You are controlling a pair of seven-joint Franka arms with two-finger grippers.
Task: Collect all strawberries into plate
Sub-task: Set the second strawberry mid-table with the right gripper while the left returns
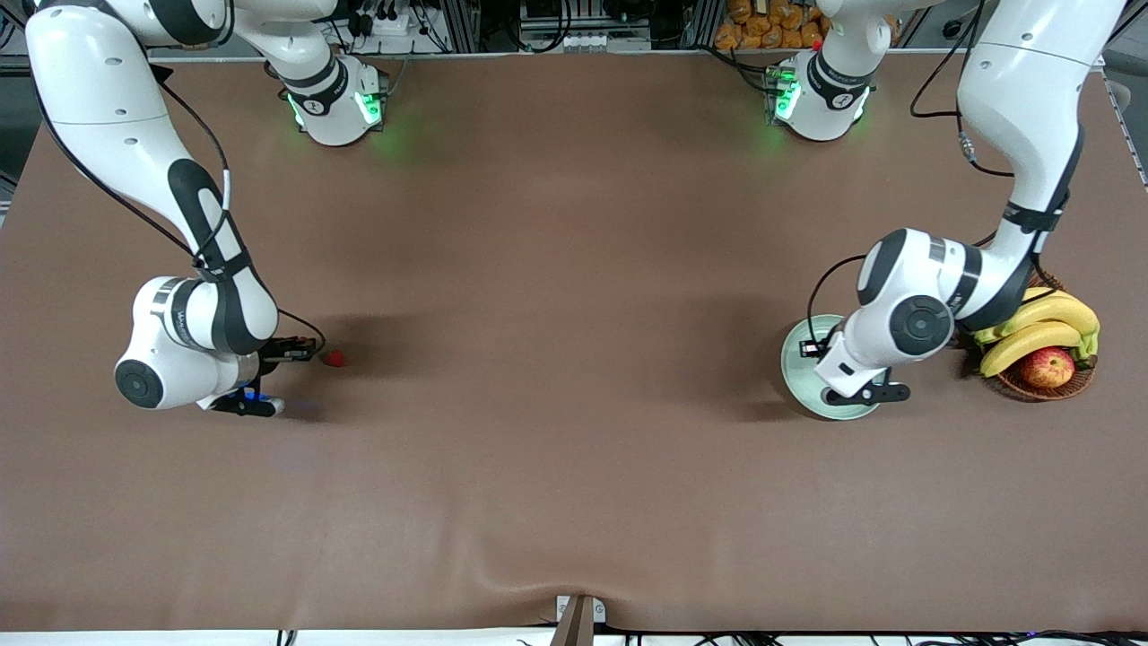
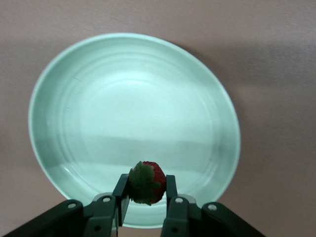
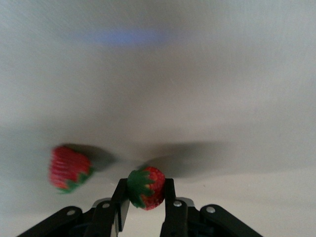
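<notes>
Two arms, each pinching a berry, one at each end of the brown table (image 1: 556,449).

The round pale mint-green plate (image 2: 74,123) lies beside the wicker fruit basket (image 1: 1045,388). The left gripper (image 2: 146,190) hangs over it, clenched on a small red strawberry (image 2: 148,181). The right gripper (image 3: 146,190) grasps a second strawberry (image 3: 147,187); a third strawberry (image 3: 68,169) lies just beside it.

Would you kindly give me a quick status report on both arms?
Left tool shut on a strawberry over the plate. Right tool shut on a second strawberry; third strawberry on the table beside it. Nothing obstructing.
</notes>
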